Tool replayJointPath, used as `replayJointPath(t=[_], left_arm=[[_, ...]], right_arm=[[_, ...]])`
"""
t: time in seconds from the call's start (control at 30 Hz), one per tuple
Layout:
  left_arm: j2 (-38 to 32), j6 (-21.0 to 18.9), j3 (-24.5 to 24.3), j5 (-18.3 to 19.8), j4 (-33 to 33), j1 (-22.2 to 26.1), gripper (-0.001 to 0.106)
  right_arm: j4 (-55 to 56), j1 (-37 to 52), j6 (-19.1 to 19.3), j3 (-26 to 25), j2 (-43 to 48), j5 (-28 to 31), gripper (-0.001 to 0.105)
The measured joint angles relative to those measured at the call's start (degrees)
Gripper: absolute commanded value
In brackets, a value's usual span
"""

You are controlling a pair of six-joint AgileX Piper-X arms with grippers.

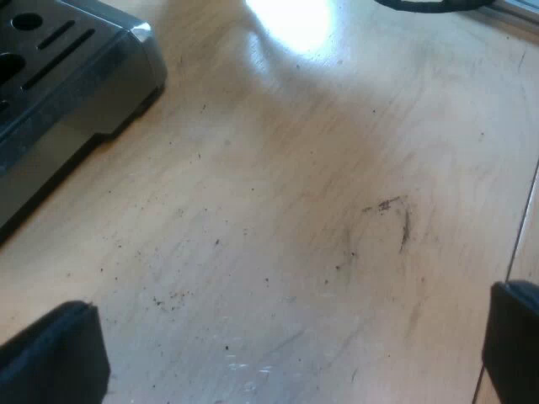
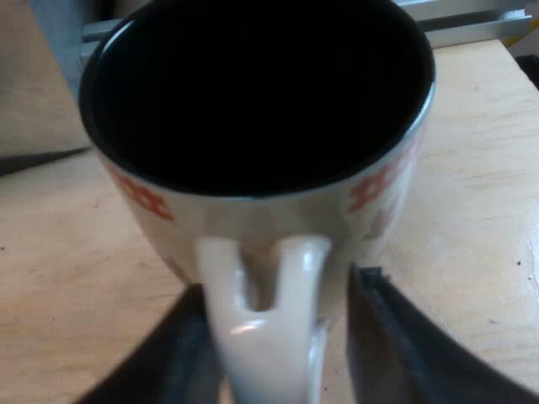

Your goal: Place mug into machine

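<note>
A cream mug [image 2: 253,210] with orange patterns and a dark inside stands right before my right gripper [image 2: 278,290], its handle [image 2: 265,337] pointing at the camera. The two black fingers [image 2: 396,337] stand on both sides of the handle but do not hold it yet. Below the mug lies the wooden table [image 2: 472,210]. My left gripper [image 1: 282,337] hangs open over bare wood, with its fingertips [image 1: 55,349] far apart and nothing between them. Beyond it sits a corner of the espresso machine's metal base [image 1: 67,76] with its slotted drip grille.
Coffee grounds and a dark smudge [image 1: 396,215] speckle the wood under my left gripper. A bright patch of light [image 1: 290,21] falls on the table farther off. Metal rails [image 2: 472,25] run behind the mug at the table's edge.
</note>
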State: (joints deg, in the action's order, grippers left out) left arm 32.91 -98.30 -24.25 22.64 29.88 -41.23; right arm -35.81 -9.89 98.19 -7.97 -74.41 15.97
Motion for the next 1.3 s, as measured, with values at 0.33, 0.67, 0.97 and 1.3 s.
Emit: replayJointPath(t=[0.33, 0.67, 0.97, 1.3], left_arm=[[0.0, 0.0, 0.0, 0.0, 0.0, 0.0, 0.092], [0.0, 0.1, 0.0, -0.7, 0.0, 0.0, 0.092], [0.0, 0.1, 0.4, -14.8, -0.4, 0.0, 0.092], [0.0, -1.9, 4.5, -19.9, -3.3, 0.0, 0.092]], right_arm=[[1.1, 0.0, 0.3, 0.0, 0.7, 0.1, 0.000], [16.9, -9.0, 6.4, 0.0, 17.1, 1.6, 0.000], [31.4, -15.2, 6.6, 0.2, 33.5, 7.1, 0.000], [36.8, -23.7, 6.5, 0.4, 49.6, 7.8, 0.000]])
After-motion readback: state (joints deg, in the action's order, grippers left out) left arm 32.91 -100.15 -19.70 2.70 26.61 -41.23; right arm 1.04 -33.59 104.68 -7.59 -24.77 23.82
